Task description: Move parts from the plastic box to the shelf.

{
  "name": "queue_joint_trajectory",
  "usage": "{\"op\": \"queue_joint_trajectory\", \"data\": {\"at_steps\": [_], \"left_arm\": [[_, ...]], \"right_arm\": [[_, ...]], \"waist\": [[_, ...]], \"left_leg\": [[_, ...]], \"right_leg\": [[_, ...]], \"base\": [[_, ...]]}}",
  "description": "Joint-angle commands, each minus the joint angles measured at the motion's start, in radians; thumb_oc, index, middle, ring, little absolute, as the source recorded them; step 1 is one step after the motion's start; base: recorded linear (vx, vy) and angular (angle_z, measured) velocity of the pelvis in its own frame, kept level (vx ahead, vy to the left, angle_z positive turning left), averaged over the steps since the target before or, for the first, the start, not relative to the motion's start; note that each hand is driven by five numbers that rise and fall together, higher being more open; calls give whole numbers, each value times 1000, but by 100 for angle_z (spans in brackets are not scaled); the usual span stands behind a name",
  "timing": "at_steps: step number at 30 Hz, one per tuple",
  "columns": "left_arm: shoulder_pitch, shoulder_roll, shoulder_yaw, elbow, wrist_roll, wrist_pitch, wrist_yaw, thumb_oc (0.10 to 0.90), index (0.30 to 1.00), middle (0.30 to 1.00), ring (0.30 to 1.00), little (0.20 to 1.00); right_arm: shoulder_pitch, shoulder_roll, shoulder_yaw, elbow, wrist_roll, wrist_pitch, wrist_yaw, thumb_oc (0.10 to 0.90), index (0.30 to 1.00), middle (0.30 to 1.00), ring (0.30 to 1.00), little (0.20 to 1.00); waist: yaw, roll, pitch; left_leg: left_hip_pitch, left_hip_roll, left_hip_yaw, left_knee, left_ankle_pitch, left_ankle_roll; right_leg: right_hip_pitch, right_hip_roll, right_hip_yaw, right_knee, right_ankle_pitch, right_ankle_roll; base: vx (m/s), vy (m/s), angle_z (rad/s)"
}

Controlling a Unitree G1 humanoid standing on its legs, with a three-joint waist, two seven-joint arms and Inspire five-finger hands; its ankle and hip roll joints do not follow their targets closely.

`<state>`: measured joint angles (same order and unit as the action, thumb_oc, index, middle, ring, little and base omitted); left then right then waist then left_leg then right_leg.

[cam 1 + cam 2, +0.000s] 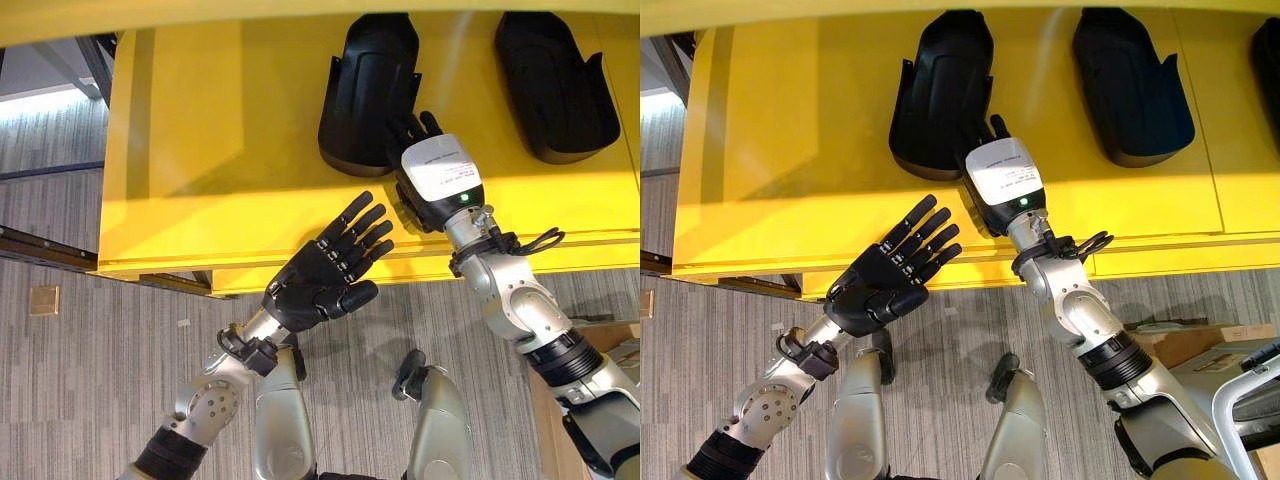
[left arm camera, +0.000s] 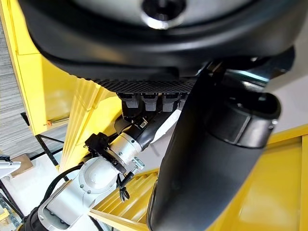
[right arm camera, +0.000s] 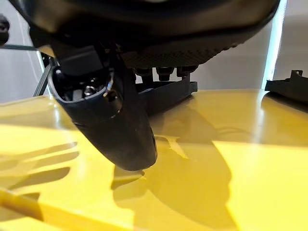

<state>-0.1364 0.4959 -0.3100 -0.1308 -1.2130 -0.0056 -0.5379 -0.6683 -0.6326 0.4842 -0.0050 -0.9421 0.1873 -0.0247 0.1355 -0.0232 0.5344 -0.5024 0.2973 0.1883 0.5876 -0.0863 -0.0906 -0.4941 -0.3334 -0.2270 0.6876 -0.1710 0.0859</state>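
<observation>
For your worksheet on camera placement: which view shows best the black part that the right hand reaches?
The right eye view: the black part lies whole on the yellow shelf, the right hand at its edge. The left eye view crops its top; the right wrist view shows a low sliver.

Two silver-grey arms are seen, each ended by a black hand: the left hand (image 1: 318, 278) bare, the right hand (image 1: 432, 170) white-plated with a green light.

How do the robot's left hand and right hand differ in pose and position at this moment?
The left hand is open, palm up, fingers spread, before the yellow shelf edge; the right hand reaches over the shelf, back side up. The left hand touches nothing; the right hand's fingers meet the nearer black part. Neither hand carries a part.
</observation>
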Motion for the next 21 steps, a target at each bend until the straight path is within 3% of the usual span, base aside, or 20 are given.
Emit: {"op": "queue_joint_trajectory", "data": {"at_steps": [1,6,11,12,17,21], "left_arm": [[2,10,34,-217,-59,-50,-93,900,1000,1000,1000,1000],[16,13,46,-237,-62,-71,-86,900,1000,1000,1000,1000],[38,19,50,-269,-60,-82,-74,900,1000,1000,1000,1000],[41,20,54,-283,-58,-86,-60,900,1000,1000,1000,1000],[35,12,48,-303,-56,-97,-33,900,1000,1000,1000,1000],[28,1,40,-307,-55,-102,-29,900,1000,1000,1000,1000]], "right_arm": [[-48,-44,-88,-180,-6,-12,-25,900,1000,1000,1000,1000],[30,-68,-150,-330,70,53,10,900,1000,1000,1000,1000],[97,-79,-218,-435,152,44,-77,900,1000,1000,1000,1000],[118,-78,-257,-478,218,-9,-140,900,1000,1000,1000,1000],[138,-50,-298,-544,313,-127,-221,900,1000,1000,1000,1000],[116,-14,-274,-580,364,-203,-172,900,1000,1000,1000,1000]], "waist": [[-10,-2,-14],[-32,-8,-14],[-52,-17,-14],[-61,-20,-14],[-74,-18,-14],[-73,-8,-14]], "left_leg": [[89,6,-21,-33,-72,17],[96,11,-14,-38,-71,15],[105,20,-1,-35,-76,15],[108,23,5,-33,-80,15],[109,27,11,-24,-87,12],[111,25,17,-22,-90,10]], "right_leg": [[75,2,33,-23,-2,23],[79,5,37,-29,1,27],[84,12,47,-38,6,32],[89,17,53,-48,10,34],[86,23,68,-52,12,37],[86,23,75,-58,12,37]], "base": [[-1,35,-1],[4,28,0],[-3,19,-2],[-19,17,-3],[-19,24,-17],[-17,41,-7]]}}
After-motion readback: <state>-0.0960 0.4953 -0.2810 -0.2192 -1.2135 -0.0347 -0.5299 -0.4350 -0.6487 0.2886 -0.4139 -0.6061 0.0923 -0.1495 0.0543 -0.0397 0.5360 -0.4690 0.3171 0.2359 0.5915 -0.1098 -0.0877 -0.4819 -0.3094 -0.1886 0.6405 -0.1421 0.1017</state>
